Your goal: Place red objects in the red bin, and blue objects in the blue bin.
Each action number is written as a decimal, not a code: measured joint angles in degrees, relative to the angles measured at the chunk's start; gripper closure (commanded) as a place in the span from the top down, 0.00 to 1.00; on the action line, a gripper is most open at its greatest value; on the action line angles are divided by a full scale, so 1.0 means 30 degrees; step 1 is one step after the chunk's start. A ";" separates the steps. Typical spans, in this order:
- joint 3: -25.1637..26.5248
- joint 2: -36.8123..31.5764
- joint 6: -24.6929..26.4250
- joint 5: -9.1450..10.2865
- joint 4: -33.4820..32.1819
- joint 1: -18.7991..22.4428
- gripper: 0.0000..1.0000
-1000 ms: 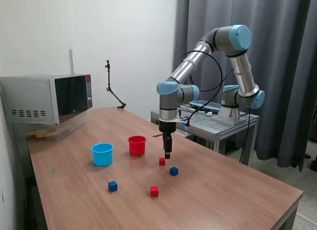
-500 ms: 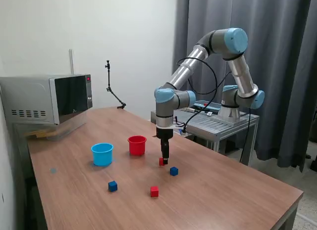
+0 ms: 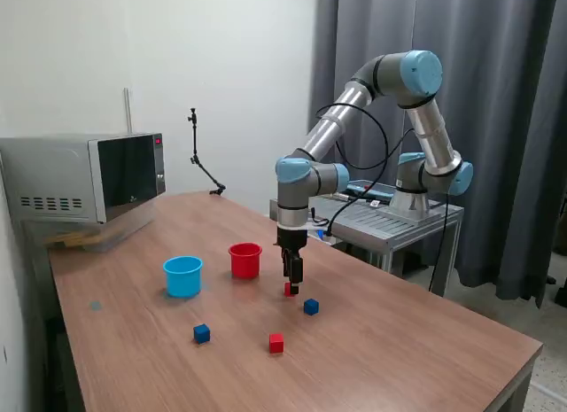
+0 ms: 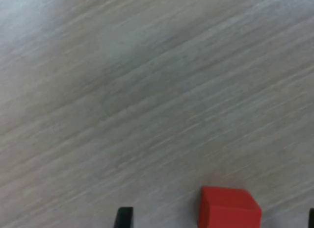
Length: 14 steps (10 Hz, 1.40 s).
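My gripper [image 3: 292, 284] hangs low over the table, right at a tiny red cube [image 3: 289, 291], just to the exterior view's right of the red bin [image 3: 245, 260]. In the wrist view that red cube [image 4: 229, 208] lies between two dark fingertips [image 4: 123, 217] that stand apart from it, so the gripper is open. A second red cube [image 3: 276, 342] sits nearer the front. One dark blue cube [image 3: 311, 307] lies close to the gripper and another blue cube [image 3: 202, 333] sits in front of the light blue bin [image 3: 183, 275].
A microwave [image 3: 84, 177] stands at the table's far end on the exterior view's left. A thin black stand [image 3: 197, 151] rises at the back. A metal cart [image 3: 390, 219] holds the arm's base behind the table.
The gripper has shifted toward the exterior view's left and come down, from beside the rear red cube to right over it. The cubes and cups have not moved.
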 measured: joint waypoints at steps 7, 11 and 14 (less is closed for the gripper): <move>0.0031 0.0002 -0.0270 0.0030 -0.0100 -0.0045 0.00; 0.0030 -0.0011 -0.0271 0.0031 -0.0124 -0.0087 0.00; 0.0029 -0.0016 -0.0271 0.0031 -0.0125 -0.0091 0.00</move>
